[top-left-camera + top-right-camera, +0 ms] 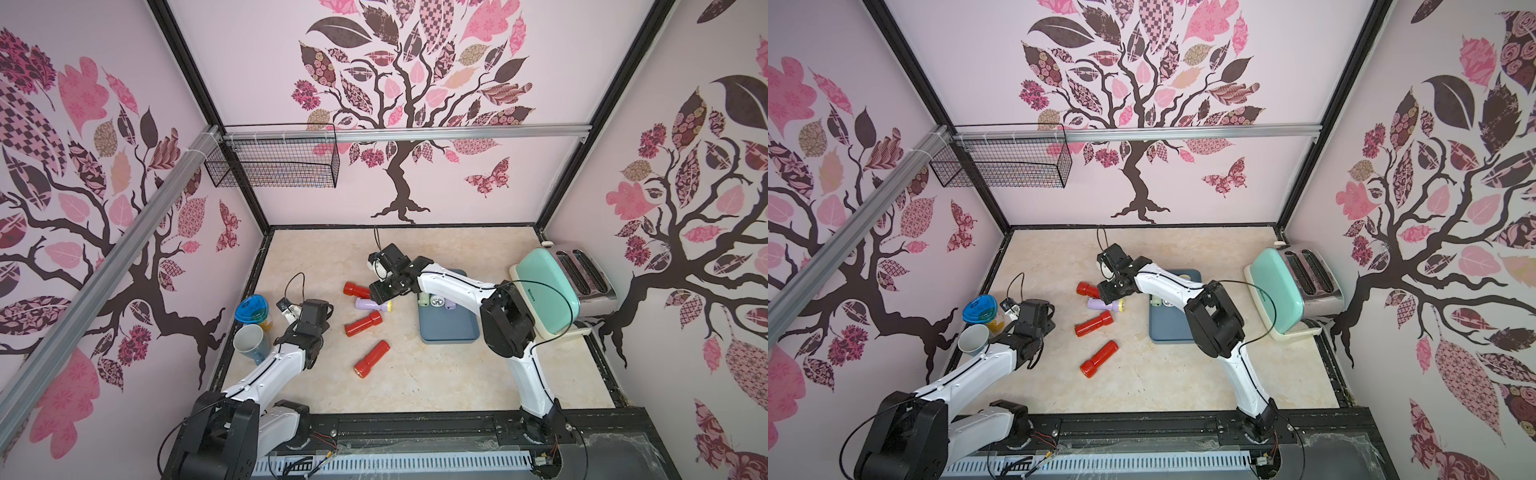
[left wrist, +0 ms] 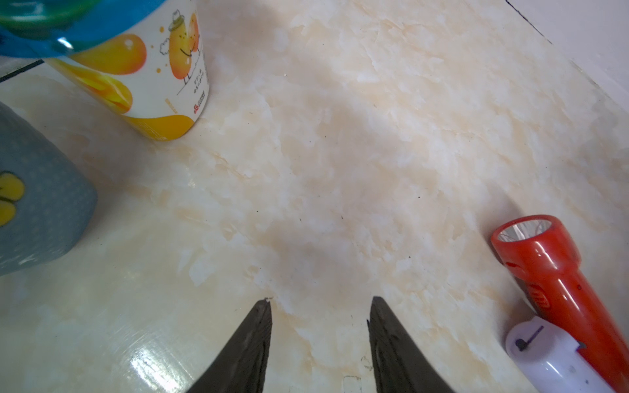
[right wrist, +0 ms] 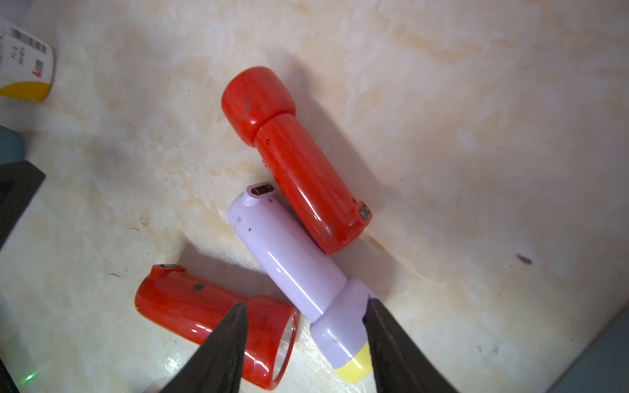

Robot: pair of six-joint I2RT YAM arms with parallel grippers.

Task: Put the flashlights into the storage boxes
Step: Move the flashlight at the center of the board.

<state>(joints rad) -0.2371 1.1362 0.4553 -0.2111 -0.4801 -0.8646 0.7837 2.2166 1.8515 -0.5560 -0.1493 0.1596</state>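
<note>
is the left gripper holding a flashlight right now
No, in the left wrist view the left gripper has its jaws apart with only bare table between them.

Pale pink walls [image 1: 266, 83] printed with a dark-branched tree [image 1: 401, 183] enclose a cream, marble-patterned tabletop [image 1: 436, 374] under soft, even light. A mint-green toaster [image 1: 544, 291] stands against one side wall. Higher than the toaster, an aluminium rail [image 1: 457, 133] crosses the back wall, a black wire basket [image 1: 274, 166] hanging at the rail's end farthest from it. Black framing [image 1: 185, 62] lines the corners.
</note>
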